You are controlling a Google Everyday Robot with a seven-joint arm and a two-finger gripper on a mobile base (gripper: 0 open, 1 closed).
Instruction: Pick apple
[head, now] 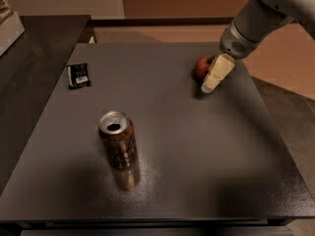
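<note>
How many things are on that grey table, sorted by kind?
Apple: 1, red apple, far right of the table.
Soda can: 1, brown soda can, upright near the front.
Packet: 1, small black packet, far left.
Total: 3. The gripper is down at the apple's right side, not counted.
</note>
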